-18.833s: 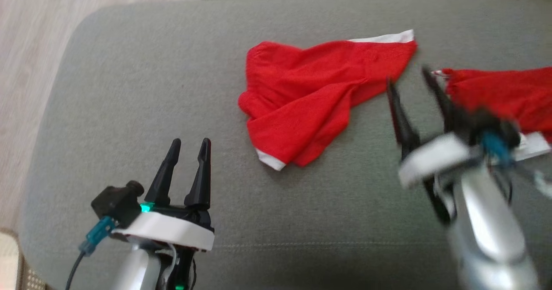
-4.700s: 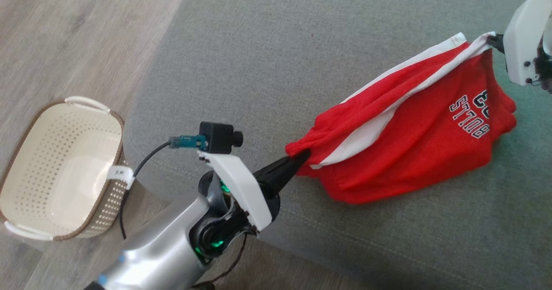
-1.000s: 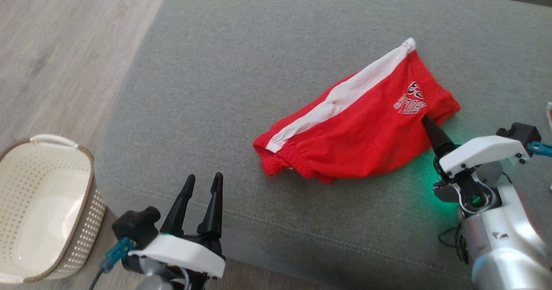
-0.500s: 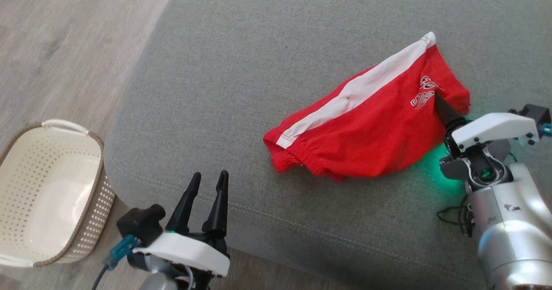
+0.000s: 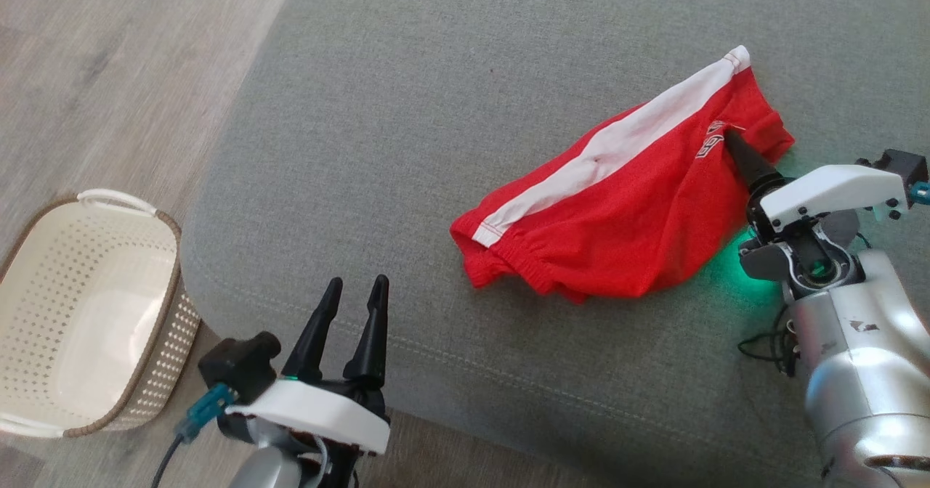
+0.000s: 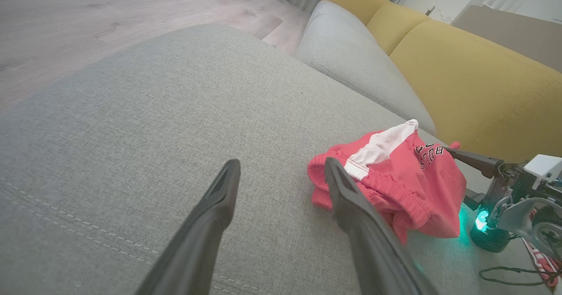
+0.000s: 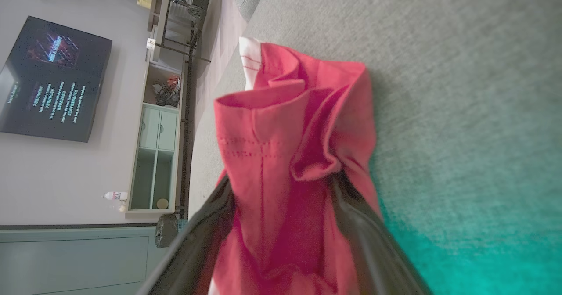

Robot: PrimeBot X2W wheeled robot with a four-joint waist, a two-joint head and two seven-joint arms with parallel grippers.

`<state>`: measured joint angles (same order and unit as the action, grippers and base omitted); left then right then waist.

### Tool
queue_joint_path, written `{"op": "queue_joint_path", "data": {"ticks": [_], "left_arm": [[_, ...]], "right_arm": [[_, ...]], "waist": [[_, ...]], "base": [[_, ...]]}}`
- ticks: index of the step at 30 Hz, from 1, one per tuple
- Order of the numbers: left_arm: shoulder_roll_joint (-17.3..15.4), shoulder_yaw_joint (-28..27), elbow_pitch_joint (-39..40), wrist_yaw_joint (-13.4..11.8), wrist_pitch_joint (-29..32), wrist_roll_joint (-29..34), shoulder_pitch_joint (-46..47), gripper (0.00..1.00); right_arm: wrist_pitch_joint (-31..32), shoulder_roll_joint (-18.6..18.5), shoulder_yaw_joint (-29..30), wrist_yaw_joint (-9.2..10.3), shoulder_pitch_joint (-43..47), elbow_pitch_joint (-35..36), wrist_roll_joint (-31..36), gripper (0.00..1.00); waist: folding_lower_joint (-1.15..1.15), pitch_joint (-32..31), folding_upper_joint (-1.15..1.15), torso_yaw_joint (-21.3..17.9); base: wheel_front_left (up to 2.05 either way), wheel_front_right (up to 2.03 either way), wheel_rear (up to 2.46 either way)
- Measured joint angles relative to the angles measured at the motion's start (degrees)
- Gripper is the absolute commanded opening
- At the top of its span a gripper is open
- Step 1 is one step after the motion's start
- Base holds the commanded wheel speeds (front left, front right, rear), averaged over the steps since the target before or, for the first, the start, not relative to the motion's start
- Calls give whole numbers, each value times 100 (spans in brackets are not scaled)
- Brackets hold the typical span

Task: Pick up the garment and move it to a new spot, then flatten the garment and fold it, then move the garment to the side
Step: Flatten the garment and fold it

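Two end effectors are in view, both with fingers spread wide. The left end effector point(image 5: 357, 285) holds nothing; it hovers over the near left edge of the grey cushion point(image 5: 436, 74), fingers pointing toward the far side, well apart from the shorts point(image 5: 625, 234).

The red shorts lie rumpled on the right part of the cushion, with a white stripe point(image 5: 617, 147) running along their upper side and the elastic waistband toward the left end. Part of some white lettering shows near the far right end.

The right end effector point(image 7: 281, 181) is at that right end. In the head view one of its fingers point(image 5: 748, 161) lies on top of the cloth beside the lettering. In the right wrist view red fabric fills the gap between the two fingers, bunched and folded, and the fingers are starting to close on it. A green glow from that wrist falls on the cushion just below the shorts.

On the wooden floor point(image 5: 109, 52) to the left stands a cream perforated basket point(image 5: 167, 343), close to the cushion's corner. A yellow backrest point(image 6: 483, 80) rises behind the cushion in the left wrist view.
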<state>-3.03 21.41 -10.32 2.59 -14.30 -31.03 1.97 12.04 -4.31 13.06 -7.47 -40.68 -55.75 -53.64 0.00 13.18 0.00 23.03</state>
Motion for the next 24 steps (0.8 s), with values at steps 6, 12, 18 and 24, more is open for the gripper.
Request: {"op": "queue_joint_path", "data": {"ticks": [6,12,18,24], "left_arm": [[1,-5,-27,-2,0,-40,48,100],[2,-26,-33,-4,0,-40,53,100],[2,-44,-29,-7,0,-38,20,100],[2,-51,-15,-36,0,-38,-139,100]], "right_arm": [[-229,-4,-159,-2,0,-18,16,0],[-606,5,-261,-2,39,-46,51,0],[-1352,-93,-186,-2,233,-232,371,0],[-2043,-131,48,-2,269,-388,657,0]], "waist": [[0,-19,0,-35],[0,-138,0,-174],[0,-327,0,-429],[0,-500,0,-705]], "base": [[0,0,0],[0,0,0],[0,0,0],[0,0,0]]}}
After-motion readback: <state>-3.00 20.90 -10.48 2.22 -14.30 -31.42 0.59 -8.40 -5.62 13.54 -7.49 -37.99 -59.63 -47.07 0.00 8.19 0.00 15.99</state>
